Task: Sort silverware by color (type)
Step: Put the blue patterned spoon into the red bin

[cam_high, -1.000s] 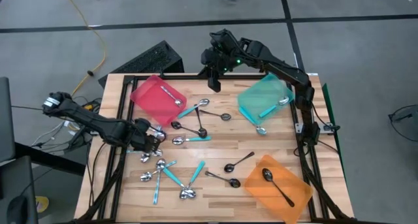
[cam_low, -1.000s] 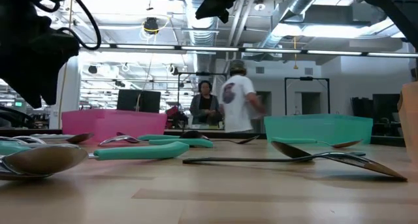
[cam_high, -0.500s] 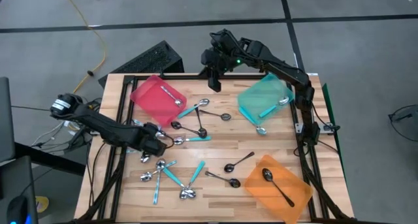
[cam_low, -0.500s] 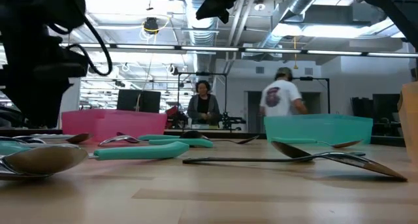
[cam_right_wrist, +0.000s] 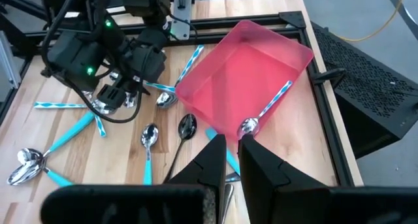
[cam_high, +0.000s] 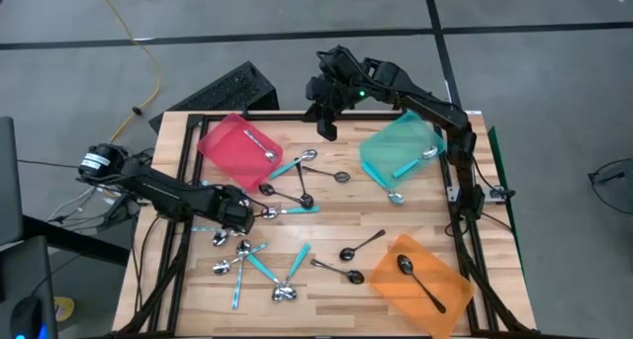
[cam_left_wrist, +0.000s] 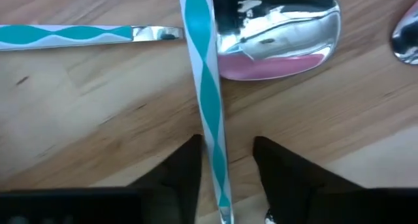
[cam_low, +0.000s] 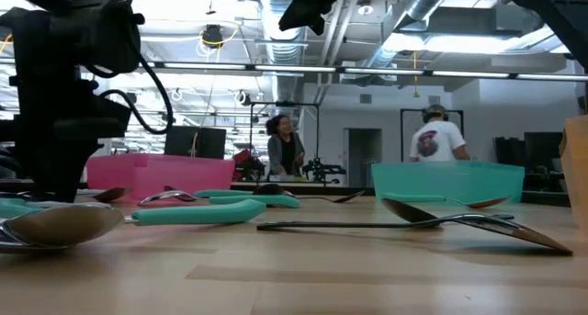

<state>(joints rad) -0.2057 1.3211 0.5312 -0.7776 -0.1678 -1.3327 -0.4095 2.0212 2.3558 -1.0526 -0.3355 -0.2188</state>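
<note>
The wooden desk (cam_high: 326, 230) carries scattered spoons (cam_high: 259, 262). The left tool (cam_left_wrist: 225, 178) is closing astride a teal-handled spoon (cam_left_wrist: 204, 87); the right tool (cam_high: 327, 131) hangs narrow and empty. Two people (cam_low: 285, 150) stand in the room behind.

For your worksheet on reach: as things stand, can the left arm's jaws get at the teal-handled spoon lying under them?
Probably yes. The left gripper is down at the table, its jaws standing either side of the teal-handled spoon, with nothing lying over the handle there.
</note>
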